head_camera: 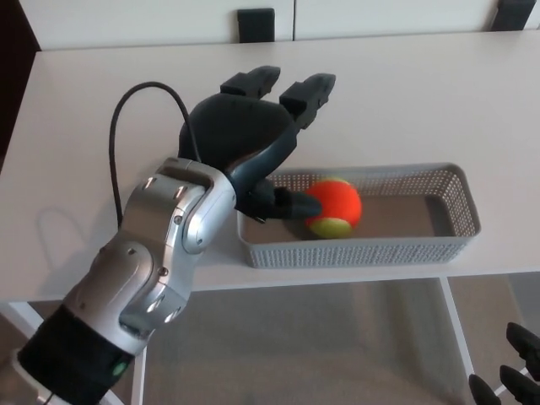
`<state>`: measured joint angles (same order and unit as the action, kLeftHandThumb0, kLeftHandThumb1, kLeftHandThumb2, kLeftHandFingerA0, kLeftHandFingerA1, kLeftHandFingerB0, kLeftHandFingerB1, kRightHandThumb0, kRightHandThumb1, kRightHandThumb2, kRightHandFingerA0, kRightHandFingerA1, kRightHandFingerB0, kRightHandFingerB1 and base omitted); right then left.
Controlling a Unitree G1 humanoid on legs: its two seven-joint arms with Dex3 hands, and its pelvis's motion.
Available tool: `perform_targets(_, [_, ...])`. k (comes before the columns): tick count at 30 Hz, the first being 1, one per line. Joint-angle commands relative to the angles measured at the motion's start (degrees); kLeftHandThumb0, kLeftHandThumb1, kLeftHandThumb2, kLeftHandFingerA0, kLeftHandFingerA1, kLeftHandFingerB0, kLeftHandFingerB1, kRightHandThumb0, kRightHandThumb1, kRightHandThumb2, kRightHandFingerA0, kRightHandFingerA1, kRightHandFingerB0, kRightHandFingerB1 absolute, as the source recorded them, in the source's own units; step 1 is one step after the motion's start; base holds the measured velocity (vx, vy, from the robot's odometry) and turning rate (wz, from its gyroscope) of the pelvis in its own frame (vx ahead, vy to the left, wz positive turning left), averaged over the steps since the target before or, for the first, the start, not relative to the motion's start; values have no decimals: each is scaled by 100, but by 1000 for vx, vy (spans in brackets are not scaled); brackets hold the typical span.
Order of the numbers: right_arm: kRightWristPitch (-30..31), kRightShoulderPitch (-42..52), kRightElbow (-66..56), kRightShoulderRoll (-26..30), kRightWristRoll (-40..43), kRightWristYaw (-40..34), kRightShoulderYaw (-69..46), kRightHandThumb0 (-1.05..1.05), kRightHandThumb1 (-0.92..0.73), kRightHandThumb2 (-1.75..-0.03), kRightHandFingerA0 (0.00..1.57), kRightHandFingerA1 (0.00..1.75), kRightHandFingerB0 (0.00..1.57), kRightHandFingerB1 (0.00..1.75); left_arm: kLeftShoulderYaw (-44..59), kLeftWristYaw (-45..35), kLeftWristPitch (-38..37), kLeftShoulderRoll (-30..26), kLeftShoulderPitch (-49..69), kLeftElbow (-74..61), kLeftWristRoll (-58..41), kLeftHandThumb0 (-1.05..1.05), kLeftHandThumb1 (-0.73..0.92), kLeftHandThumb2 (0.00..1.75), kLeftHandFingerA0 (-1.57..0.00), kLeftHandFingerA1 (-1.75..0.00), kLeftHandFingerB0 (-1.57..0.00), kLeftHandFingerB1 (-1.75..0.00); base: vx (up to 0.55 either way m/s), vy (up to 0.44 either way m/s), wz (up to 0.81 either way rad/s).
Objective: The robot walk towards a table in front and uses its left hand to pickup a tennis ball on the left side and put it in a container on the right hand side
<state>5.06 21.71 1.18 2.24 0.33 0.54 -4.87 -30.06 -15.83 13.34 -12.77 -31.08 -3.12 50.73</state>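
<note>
Lying in the perforated container [380,251] is a round ball [334,207].

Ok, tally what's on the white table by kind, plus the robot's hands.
Orange and yellow-green tennis ball: 1
Grey perforated plastic basket: 1
Black robot hands: 2, left hand and right hand
Total: 4
</note>
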Motion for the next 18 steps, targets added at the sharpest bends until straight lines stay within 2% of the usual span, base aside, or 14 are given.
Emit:
perform_targets(1, [-7,66,17,53,-33,7,4,-36,-65,-59,0,50,2,42,123,-190,119,-163,145,-380,146,-104,80,63,0,0,0,0,0,0,0])
perform_targets(4, [-114,235,54,50,-31,37,27,-37,-65,-62,0,47,2,40,506,-192,46,-402,496,-1153,11,-104,77,63,0,0,0,-1,0,0,0])
perform_targets(5, [-208,305,100,52,-41,41,32,-36,-65,-59,0,50,2,42,787,-180,-13,-542,710,-1541,-106,-96,57,101,0,-1,0,-4,0,0,0])
perform_targets(7, [-261,339,125,57,-40,39,40,-36,-65,-59,0,50,2,42,937,-214,-49,-596,836,-1754,-148,-96,57,101,0,-1,0,-4,0,0,0])
perform_targets(9, [-345,555,165,91,-80,76,84,-38,-64,-60,2,47,4,39,1619,-430,-109,-929,1612,-2784,-556,-92,54,98,0,-4,0,-7,0,0,0])
perform_targets(10, [-328,561,144,96,-88,68,93,-38,-65,-59,3,46,4,38,1818,-462,-146,-1002,1813,-3037,-662,-94,55,97,0,0,0,-5,0,0,0])
perform_targets(11, [-361,633,168,113,-80,103,104,-41,-56,-76,0,48,4,40,2355,-397,-352,-1048,2579,-3600,-1007,-85,51,87,0,0,-4,-12,0,0,0])
perform_targets(12, [-410,719,209,133,-65,151,114,-41,-56,-76,0,48,4,40,2915,-292,-585,-1069,3424,-4160,-1382,-85,51,87,0,0,-4,-12,0,0,0])
perform_targets(14, [-422,754,248,181,-57,190,115,-41,-56,-76,0,48,4,40,3029,-256,-640,-1058,3736,-4335,-1452,-85,51,87,0,0,-4,-12,0,0,0])
perform_targets(15, [-485,722,369,185,-72,178,117,-39,-64,-64,3,48,3,35,3616,-49,-1140,-861,4472,-4576,-2044,-72,44,82,-1,-16,-8,-24,0,0,0])
perform_targets(16, [-513,708,422,188,-77,172,119,-39,-64,-64,3,48,3,35,3876,40,-1359,-781,4802,-4686,-2310,-72,44,82,-1,-16,-8,-24,0,0,0])
perform_targets(18, [-520,708,427,192,-73,170,123,-39,-64,-64,3,48,3,35,3921,31,-1405,-781,4853,-4700,-2355,-72,44,82,-1,-16,-8,-24,0,0,0])
